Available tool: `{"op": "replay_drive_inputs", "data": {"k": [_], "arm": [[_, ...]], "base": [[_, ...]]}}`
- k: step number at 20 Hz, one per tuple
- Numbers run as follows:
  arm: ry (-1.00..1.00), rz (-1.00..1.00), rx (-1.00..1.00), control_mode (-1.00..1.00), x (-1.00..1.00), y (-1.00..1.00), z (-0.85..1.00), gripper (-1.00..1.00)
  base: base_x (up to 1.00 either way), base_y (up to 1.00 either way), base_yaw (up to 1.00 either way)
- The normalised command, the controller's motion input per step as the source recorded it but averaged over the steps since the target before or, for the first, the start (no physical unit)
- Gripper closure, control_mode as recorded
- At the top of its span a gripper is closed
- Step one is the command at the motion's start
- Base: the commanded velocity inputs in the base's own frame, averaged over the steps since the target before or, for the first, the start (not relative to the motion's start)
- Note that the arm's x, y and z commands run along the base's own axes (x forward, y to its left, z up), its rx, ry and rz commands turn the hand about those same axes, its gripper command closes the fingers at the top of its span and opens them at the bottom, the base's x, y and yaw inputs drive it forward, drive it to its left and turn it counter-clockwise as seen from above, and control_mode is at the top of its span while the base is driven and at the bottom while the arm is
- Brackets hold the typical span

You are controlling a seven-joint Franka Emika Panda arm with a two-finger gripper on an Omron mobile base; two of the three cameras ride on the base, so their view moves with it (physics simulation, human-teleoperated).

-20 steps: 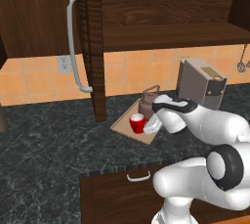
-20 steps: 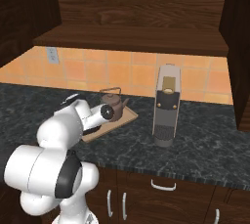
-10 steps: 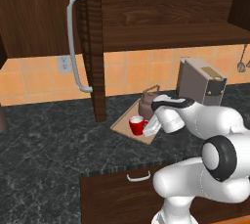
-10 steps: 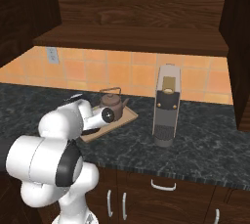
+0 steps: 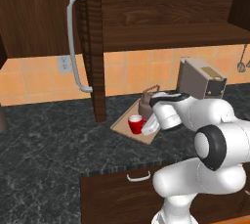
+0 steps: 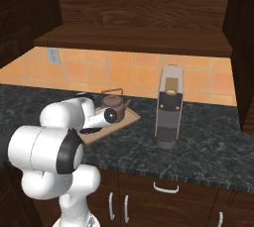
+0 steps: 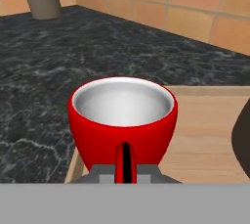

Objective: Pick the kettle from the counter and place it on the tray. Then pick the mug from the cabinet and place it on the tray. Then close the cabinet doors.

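The mug (image 7: 122, 120) is a small, glossy bright red cup with a smooth white inside and a thin red loop handle that faces the hand camera edge-on. It stands upright on the tray (image 7: 205, 135) at that board's corner, just beside the kettle (image 5: 146, 102). In the left base view the mug (image 5: 135, 123) sits at the tray's (image 5: 122, 125) near-left end, with the gripper (image 5: 150, 125) pressed close against its right side. The fingertips are hidden low behind the mug's handle in the hand view, so I cannot tell whether the fingers are apart or clamped on it.

The tray (image 6: 130, 117) is a flat, rectangular slab of pale tan wood, lying at an angle on the counter (image 5: 44, 149). The kettle (image 6: 112, 104) is squat and rounded, brownish-grey metal, with a thin arched handle, standing upright toward the tray's far end.

The counter (image 6: 208, 146) is dark black-grey marbled stone, with dark wood drawers below bearing a small white handle (image 5: 139, 176). A boxy grey-brown coffee machine stands on it, to the right of the tray. Behind runs an orange tiled backsplash (image 6: 124, 72).

Overhead, the cabinet (image 5: 166, 8) of dark brown wood-grain stands open, its wood shelf (image 5: 171, 36) exposed. One cabinet door (image 5: 39, 15) swings outward, carrying a long white bar handle (image 5: 73, 42).
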Motion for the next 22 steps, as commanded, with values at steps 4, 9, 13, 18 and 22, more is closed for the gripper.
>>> {"op": "replay_drive_inputs", "data": {"k": [4, 9, 13, 18, 22], "arm": [[0.0, 0.0, 0.0, -1.0, 0.03, 0.0, -0.18, 1.0], [0.0, 0.0, 0.0, -1.0, -0.02, 0.0, -0.22, -1.0], [0.0, 0.0, 0.0, -1.0, 0.01, -0.01, -0.05, -1.0], [0.0, 0.0, 0.0, -1.0, -0.08, -0.1, 0.19, -1.0], [0.0, 0.0, 0.0, -1.0, -0.19, -0.11, 0.48, -1.0]], "base": [[0.0, 0.0, 0.0], [0.0, 0.0, 0.0], [0.0, 0.0, 0.0], [0.0, 0.0, 0.0], [0.0, 0.0, 0.0]]}}
